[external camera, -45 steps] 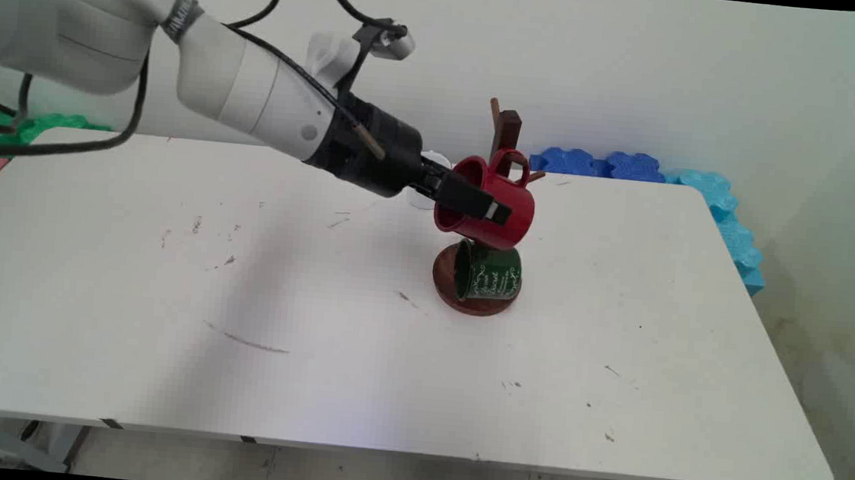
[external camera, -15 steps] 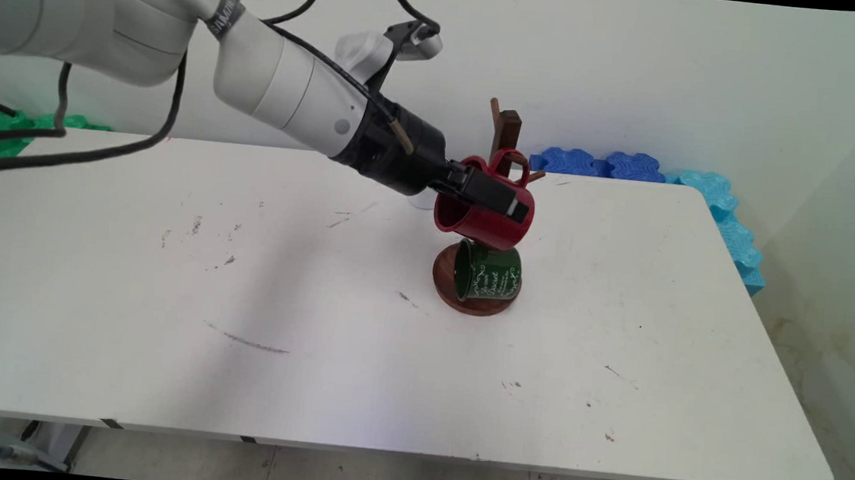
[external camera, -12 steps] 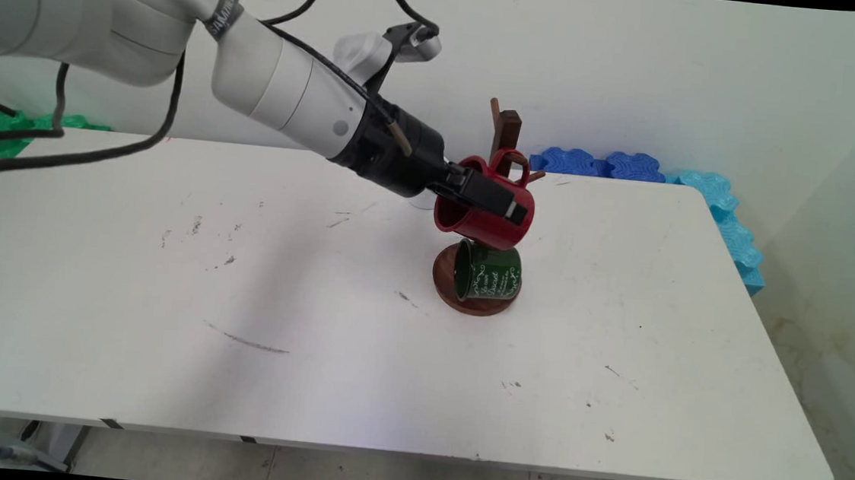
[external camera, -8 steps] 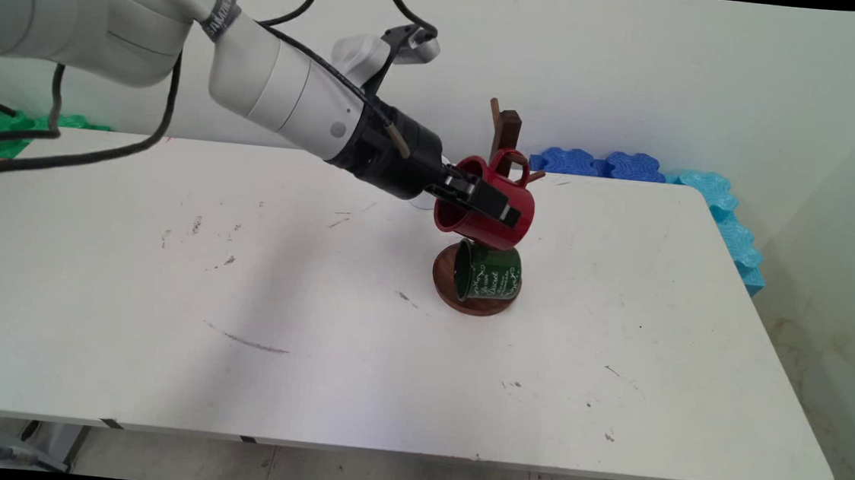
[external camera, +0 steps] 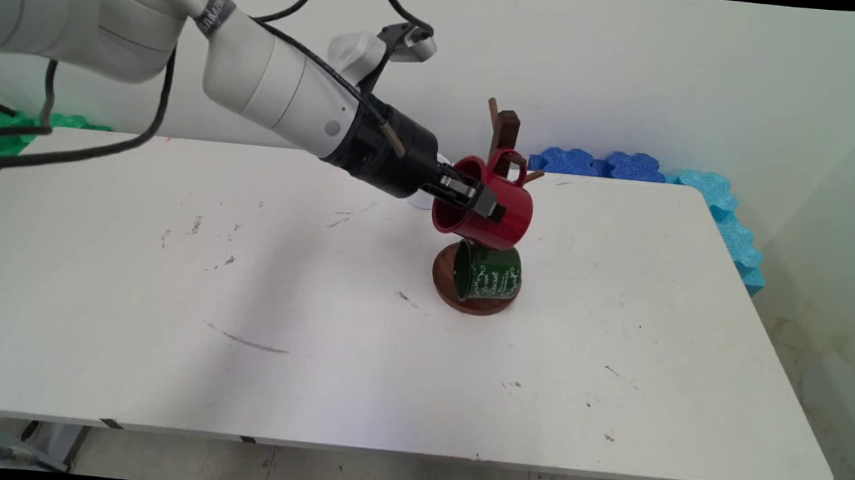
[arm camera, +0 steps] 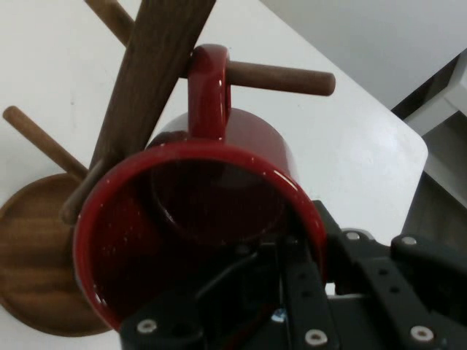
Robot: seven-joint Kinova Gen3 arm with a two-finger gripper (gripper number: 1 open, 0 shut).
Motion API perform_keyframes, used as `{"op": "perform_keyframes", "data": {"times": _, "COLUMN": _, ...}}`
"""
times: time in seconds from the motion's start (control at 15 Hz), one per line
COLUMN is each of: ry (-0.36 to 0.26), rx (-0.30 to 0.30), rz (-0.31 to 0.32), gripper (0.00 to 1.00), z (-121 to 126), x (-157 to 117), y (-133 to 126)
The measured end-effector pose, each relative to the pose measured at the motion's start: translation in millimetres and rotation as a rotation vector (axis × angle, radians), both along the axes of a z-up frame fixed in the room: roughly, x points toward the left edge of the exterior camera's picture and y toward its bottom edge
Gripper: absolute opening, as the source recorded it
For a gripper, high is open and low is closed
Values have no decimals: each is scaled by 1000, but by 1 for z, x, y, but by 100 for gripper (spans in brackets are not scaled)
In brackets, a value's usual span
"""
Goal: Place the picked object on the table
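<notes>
Hand [external camera: 476, 198] astride red mug [external camera: 494, 215] wall at frame centre, closed on it. Handle hooked on mug tree [external camera: 507, 132] peg, above green mug [external camera: 487, 272]. Risk: withdrawing finger snags rim, dislodging mug.

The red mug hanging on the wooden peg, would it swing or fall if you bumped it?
Probably neither: the glossy red mug is held at the rim, with its handle loop over a round wooden peg. Once let go, it could slide off, since the peg looks smooth. It seems stiff; the black gripper straddles its rim.
</notes>
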State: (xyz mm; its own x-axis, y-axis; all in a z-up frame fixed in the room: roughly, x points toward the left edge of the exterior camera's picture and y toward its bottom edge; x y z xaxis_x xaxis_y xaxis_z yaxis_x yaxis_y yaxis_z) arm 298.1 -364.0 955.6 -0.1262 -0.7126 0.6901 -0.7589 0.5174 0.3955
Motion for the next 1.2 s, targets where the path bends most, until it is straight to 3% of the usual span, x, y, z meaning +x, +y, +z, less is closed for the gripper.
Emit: {"op": "perform_keyframes", "data": {"times": 1.2, "ry": -21, "rx": -41, "rz": -46, "gripper": 0, "z": 5, "x": -1, "y": 0}}
